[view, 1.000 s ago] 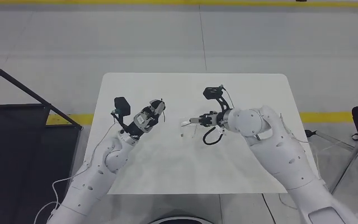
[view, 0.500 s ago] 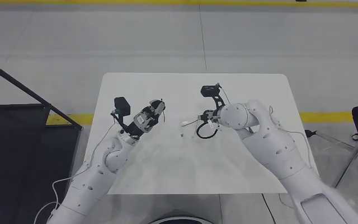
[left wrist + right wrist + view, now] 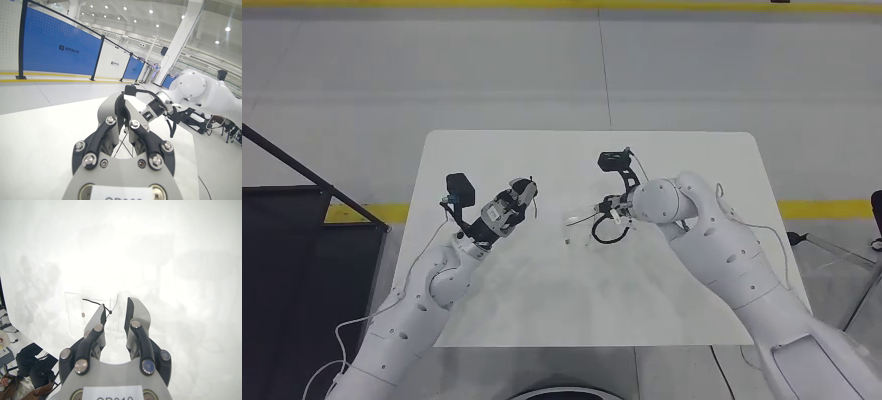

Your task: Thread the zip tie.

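— Where's the zip tie point(image 3: 95, 303)?
— On the clear plate point(image 3: 75, 313), its head beside my right gripper point(image 3: 116, 303), part open. My left gripper point(image 3: 123, 97) pinches a black strand point(image 3: 120, 143). Closing off-centre could flick the tie away.

Bright light, strong glare.
We see round white ceiling lamps point(image 3: 151, 11); their glare washes the flat white table top point(image 3: 170, 256) nearly blank in the right wrist view, and the black railing post point(image 3: 22, 37) bows in the left.
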`<state>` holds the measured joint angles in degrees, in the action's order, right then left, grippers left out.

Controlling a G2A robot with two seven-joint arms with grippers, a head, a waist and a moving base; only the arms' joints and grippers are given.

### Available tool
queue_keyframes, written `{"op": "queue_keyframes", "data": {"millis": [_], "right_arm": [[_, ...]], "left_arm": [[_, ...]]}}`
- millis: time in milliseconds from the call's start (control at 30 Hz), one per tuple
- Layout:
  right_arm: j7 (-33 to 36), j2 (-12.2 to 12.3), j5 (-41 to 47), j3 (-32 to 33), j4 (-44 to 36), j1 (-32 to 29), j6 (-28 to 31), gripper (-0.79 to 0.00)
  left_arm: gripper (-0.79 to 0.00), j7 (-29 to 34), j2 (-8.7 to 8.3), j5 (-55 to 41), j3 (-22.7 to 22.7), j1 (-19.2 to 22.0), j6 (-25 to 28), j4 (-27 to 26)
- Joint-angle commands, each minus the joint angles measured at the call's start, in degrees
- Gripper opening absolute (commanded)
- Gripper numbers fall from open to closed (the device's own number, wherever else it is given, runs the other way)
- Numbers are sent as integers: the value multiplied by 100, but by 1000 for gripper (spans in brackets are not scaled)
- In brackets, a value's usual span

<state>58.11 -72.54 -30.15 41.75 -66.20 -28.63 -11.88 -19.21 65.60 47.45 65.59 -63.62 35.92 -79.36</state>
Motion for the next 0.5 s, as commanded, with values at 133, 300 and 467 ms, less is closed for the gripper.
{"op": "queue_keyframes", "data": {"millis": [133, 300, 467], "right_arm": [[7, -61, -28, -31, 103, 45, 43, -597], [9, -101, -51, -32, 135, 56, 73, -640], [3, -128, -99, -23, 119, 30, 79, -646]], "left_arm": [[-785, 0, 0, 0, 0, 0, 0, 0], [-785, 0, 0, 0, 0, 0, 0, 0], [-785, 0, 0, 0, 0, 0, 0, 0]]}}
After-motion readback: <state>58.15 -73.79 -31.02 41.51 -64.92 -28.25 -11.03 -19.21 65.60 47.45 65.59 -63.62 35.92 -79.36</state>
